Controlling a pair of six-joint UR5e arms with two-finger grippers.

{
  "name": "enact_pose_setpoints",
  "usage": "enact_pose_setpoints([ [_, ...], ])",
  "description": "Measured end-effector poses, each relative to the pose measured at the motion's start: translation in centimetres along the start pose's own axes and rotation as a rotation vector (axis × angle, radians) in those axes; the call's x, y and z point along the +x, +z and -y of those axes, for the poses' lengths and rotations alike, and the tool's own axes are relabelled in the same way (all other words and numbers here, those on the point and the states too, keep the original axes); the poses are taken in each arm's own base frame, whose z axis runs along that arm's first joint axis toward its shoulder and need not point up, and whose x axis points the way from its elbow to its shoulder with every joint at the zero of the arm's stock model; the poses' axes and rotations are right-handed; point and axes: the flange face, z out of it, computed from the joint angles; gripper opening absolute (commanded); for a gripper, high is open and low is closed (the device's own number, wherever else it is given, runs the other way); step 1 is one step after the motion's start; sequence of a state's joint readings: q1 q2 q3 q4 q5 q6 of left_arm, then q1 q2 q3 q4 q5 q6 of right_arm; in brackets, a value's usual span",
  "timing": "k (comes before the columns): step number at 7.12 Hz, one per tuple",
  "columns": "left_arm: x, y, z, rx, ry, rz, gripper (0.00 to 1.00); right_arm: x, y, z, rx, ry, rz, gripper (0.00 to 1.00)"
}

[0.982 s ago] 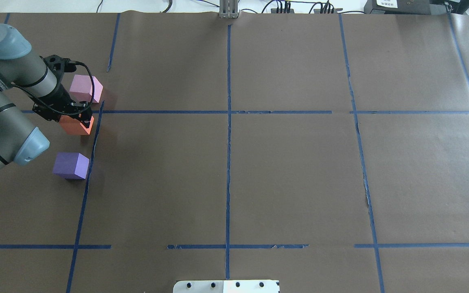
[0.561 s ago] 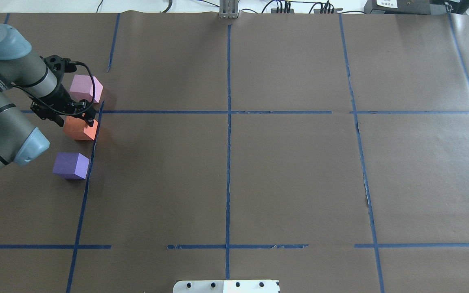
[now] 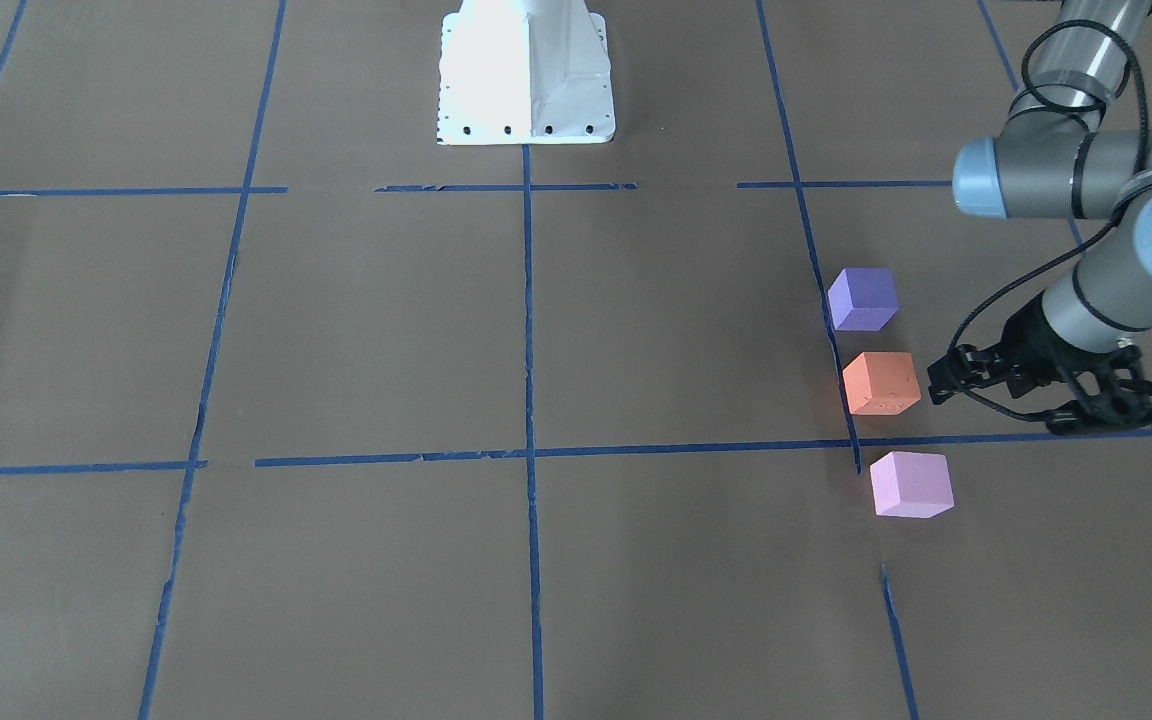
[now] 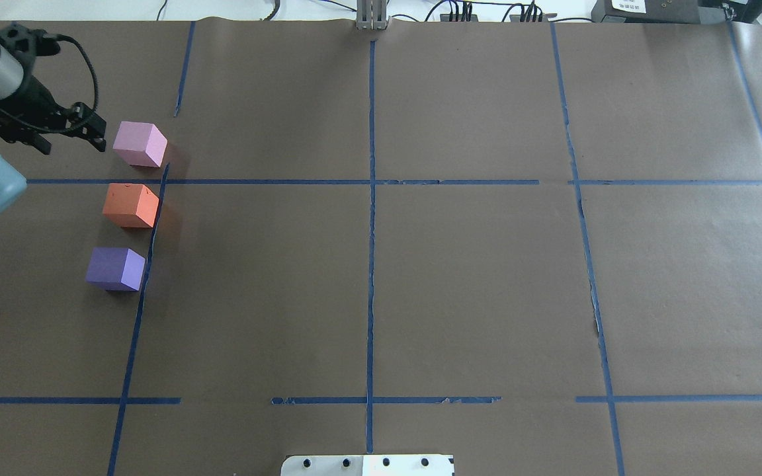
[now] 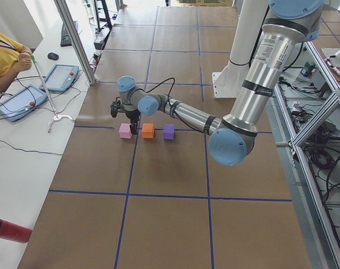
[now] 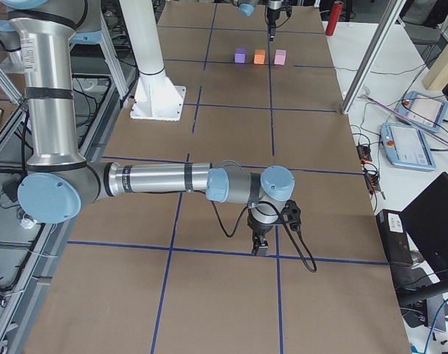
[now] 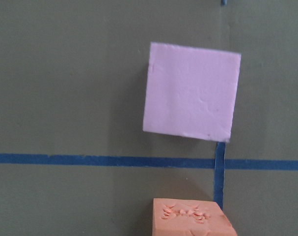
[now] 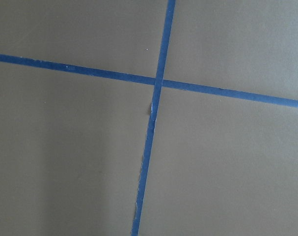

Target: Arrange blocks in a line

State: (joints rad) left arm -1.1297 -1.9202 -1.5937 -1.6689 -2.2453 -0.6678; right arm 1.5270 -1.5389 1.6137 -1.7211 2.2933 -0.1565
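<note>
Three blocks stand in a row along a blue tape line at the table's left. The pink-lilac block (image 4: pixel 139 143) is farthest, the orange block (image 4: pixel 131 205) in the middle, the violet-purple block (image 4: pixel 115 268) nearest. They also show in the front view as pink (image 3: pixel 911 484), orange (image 3: pixel 881 382) and purple (image 3: pixel 863 298). My left gripper (image 4: pixel 71 143) is open and empty, raised to the left of the pink block. Its wrist view looks down on the pink block (image 7: pixel 192 92) and the orange block (image 7: pixel 190 217). My right gripper (image 6: pixel 259 248) shows only in the exterior right view, low over the table; it is empty, but I cannot tell whether it is open or closed.
Brown paper with a grid of blue tape lines (image 4: pixel 370 198) covers the table. The robot's white base plate (image 3: pixel 526 75) is at the near middle edge. Cables and boxes (image 4: pixel 645 8) lie beyond the far edge. An operator (image 5: pixel 4 59) sits at a side desk.
My left gripper has let go of the orange block, risen, and moved away toward the far left. The orange block now rests on the table between the other two.
</note>
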Motion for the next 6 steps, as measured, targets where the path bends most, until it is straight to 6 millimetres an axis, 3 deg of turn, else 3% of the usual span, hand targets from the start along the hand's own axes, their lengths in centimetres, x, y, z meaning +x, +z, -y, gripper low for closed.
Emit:
enact_pose_setpoints([
  [1,-3.4,-3.3,0.8,0.009,0.059,0.035,0.99,0.0,0.0,0.0,0.0,0.0,0.0,1.0],
  [3,-15.6,-7.2,-0.1,-0.028,0.265,0.109,1.0,0.0,0.0,0.0,0.0,-0.001,0.0,1.0],
  [4,-22.1,-7.2,-2.5,-0.056,0.322,0.122,1.0,0.0,0.0,0.0,0.0,-0.001,0.0,1.0],
  [5,-27.2,-6.4,-5.4,-0.07,0.34,0.122,1.0,0.0,0.0,0.0,0.0,0.0,0.0,1.0],
  [6,-30.3,-5.3,-7.7,-0.066,0.352,0.12,1.0,0.0,0.0,0.0,0.0,0.0,0.0,1.0],
])
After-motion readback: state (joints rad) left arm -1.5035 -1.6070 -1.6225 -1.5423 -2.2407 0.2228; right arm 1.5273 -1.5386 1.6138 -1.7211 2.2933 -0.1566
